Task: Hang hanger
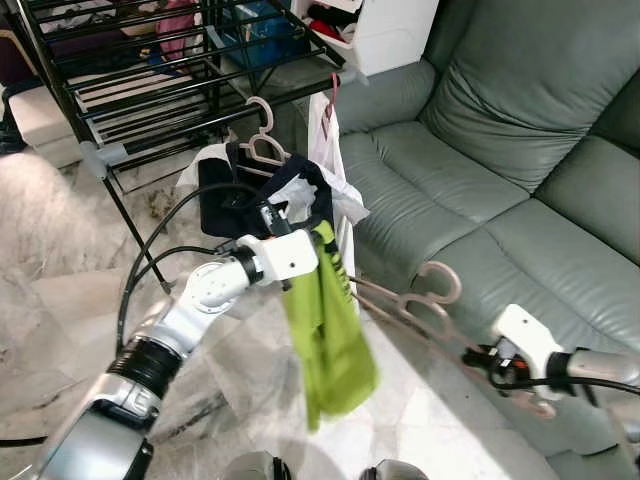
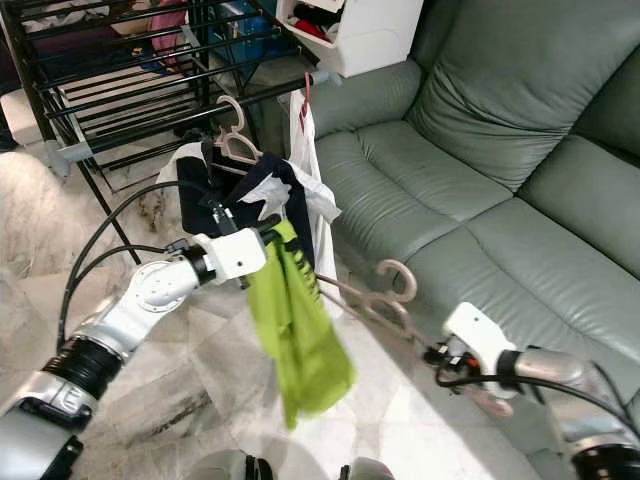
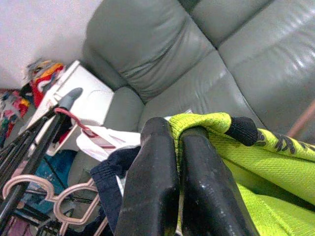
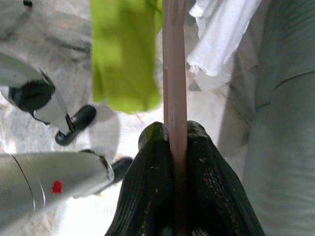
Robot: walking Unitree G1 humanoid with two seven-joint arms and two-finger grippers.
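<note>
A pale pink hanger (image 1: 415,305) stretches over the floor in front of the sofa, its hook up. My right gripper (image 1: 482,359) is shut on the hanger's bar (image 4: 174,98) at its near end. A lime green shirt (image 1: 325,335) hangs from my left gripper. My left gripper (image 1: 322,232) is shut on the shirt's collar (image 3: 206,123). Behind stands a black drying rack (image 1: 200,80), with a second pink hanger (image 1: 262,145) carrying dark and white clothes (image 1: 250,195), and a white garment (image 1: 325,140) on a red hanger.
The grey-green sofa (image 1: 500,150) fills the right side. A white bin (image 1: 385,30) of clothes stands by the sofa arm. Marble floor (image 1: 60,300) lies to the left. My black arm cables (image 1: 160,250) loop in front of the rack's leg.
</note>
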